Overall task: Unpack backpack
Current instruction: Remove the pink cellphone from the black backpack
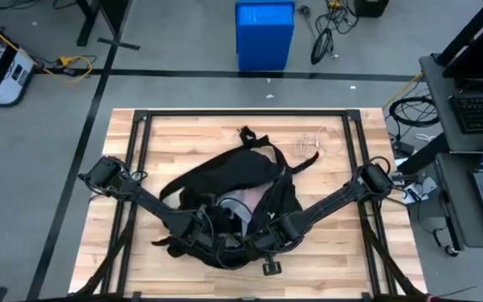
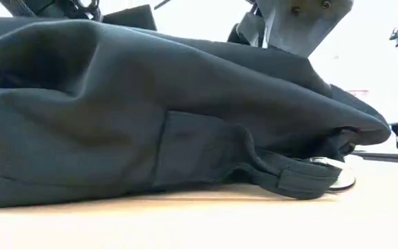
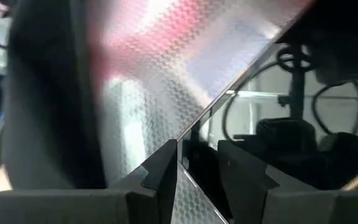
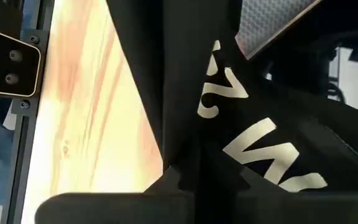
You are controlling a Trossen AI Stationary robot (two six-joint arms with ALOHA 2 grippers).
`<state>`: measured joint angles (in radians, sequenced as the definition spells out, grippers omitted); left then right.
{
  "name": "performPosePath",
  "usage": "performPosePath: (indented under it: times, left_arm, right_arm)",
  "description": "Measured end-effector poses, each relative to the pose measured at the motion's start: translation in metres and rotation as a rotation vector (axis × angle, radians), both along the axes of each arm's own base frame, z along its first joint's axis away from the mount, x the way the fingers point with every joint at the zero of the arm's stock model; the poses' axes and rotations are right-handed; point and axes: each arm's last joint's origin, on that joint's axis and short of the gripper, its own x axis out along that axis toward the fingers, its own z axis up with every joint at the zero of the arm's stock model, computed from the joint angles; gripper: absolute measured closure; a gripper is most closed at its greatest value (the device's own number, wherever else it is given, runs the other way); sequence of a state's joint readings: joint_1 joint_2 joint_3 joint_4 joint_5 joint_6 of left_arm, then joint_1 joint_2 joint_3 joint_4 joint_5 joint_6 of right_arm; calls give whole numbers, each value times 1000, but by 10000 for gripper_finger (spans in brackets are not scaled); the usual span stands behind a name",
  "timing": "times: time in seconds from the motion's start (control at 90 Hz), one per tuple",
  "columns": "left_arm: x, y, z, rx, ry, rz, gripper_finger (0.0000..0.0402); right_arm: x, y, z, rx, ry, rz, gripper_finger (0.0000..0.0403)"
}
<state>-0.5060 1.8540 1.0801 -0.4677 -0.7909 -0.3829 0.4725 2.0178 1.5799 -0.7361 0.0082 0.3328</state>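
High view had the backpack (image 1: 225, 197) mid-table, soft and floppy. Left gripper (image 1: 210, 225) was open around a shiny pouch's edge at the opening; right gripper (image 1: 268, 237) clamped fabric. Best held by the rim.

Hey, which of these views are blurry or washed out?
Low view: room behind the backpack blown out white. Left wrist view: shiny textured package soft, with glare. Right wrist view: lettering sharp, wooden table slightly overexposed. High view evenly lit.

Black backpack (image 1: 225, 189) on wooden table (image 1: 342, 252), arms converging.
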Motion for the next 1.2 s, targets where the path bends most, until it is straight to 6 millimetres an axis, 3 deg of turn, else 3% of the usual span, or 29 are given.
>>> performPosePath:
  times: [0.511,0.789,1.011,1.2]
  left_arm:
    - [-10,10,3,101,-108,211,298]
    - [-9,9,6,92,-132,227,298]
    - [-18,-2,28,11,-41,191,298]
    - [-20,-19,50,-94,-69,107,298]
  right_arm:
    - [-1,2,0,10,4,15,403]
    - [1,0,1,1,-10,-21,403]
    - [0,-6,10,-47,-51,-94,403]
    - [-4,-10,26,-80,-112,-133,403]
